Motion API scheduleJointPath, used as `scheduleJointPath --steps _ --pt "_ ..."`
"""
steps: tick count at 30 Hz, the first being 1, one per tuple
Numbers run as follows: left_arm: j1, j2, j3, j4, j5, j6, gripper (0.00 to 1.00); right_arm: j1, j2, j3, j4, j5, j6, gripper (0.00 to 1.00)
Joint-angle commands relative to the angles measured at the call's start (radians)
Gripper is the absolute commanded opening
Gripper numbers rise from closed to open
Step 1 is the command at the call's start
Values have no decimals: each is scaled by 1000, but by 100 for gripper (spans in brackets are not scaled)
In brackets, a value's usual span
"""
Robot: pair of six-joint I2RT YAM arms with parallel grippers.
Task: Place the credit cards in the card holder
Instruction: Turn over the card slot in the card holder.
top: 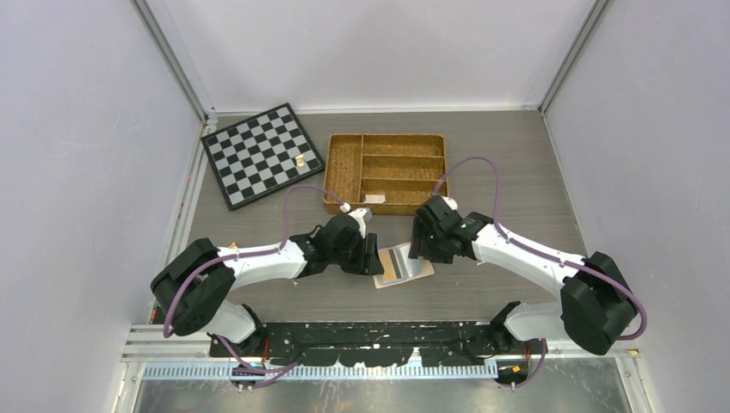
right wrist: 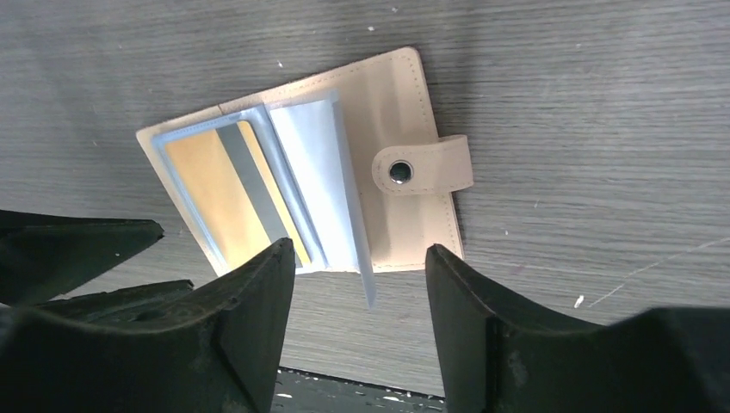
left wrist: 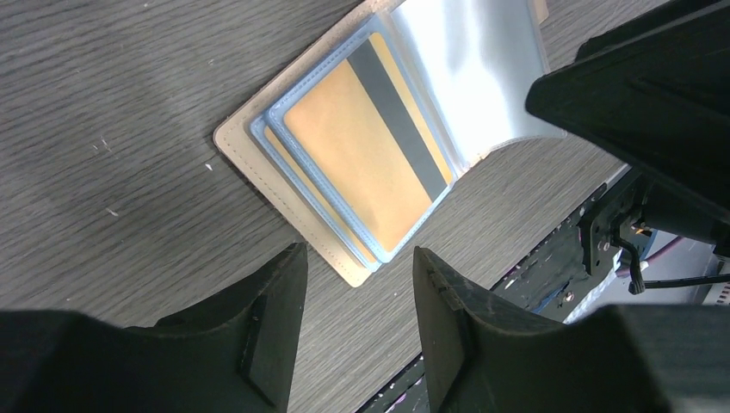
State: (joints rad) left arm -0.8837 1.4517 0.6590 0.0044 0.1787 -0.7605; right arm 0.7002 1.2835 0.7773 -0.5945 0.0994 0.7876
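beige card holder (right wrist: 405, 95) sleeves orange card (left wrist: 353, 163) (glossy); left end effector (left wrist: 357, 258), right end effector (right wrist: 360, 254) agape, empty.

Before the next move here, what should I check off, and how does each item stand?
1. Peach-beige leather-like folding card holder lies open, snap tab undone: ok.
2. Orange card with dark stripe sits fully inside a clear plastic sleeve: ok.
3. Left fingers are apart and hold nothing: ok.
4. Right fingers are apart and hold nothing: ok.
5. Empty clear sleeve lying flat: not ok, it curls upward.
6. Any card left outside the holder: cannot tell.
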Motion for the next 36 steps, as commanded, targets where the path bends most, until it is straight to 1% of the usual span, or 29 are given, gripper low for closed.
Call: scheduleJointPath --steps 1,3,5,8,15,18,24,27,31,36 --pt "-3 7 -4 62 0 -28 49 -1 43 -3 60 -42 -42 58" --pt "-3 17 -3 76 0 -34 47 -2 66 -9 61 -40 -44 47" --pt "-3 27 -2 91 -1 -41 46 -1 85 -22 63 -40 -40 39" --pt "-3 47 -2 115 1 -53 44 -2 103 -42 78 -46 -28 31" --pt "-3 88 -3 163 8 -72 40 -2 128 -73 108 -54 5 17" --pt "-3 103 -1 163 5 -76 39 -2 140 -83 120 -62 14 14" --pt "-3 97 4 97 -53 -102 38 -2 143 -97 137 -74 28 11" --pt "-3 92 -3 93 -66 -117 38 -1 145 -101 141 -76 32 9" --pt "-3 122 -12 151 -37 -144 38 -3 150 -115 163 -85 45 6" --pt "-3 152 -29 264 -6 -182 37 -1 163 -135 195 -140 65 2"
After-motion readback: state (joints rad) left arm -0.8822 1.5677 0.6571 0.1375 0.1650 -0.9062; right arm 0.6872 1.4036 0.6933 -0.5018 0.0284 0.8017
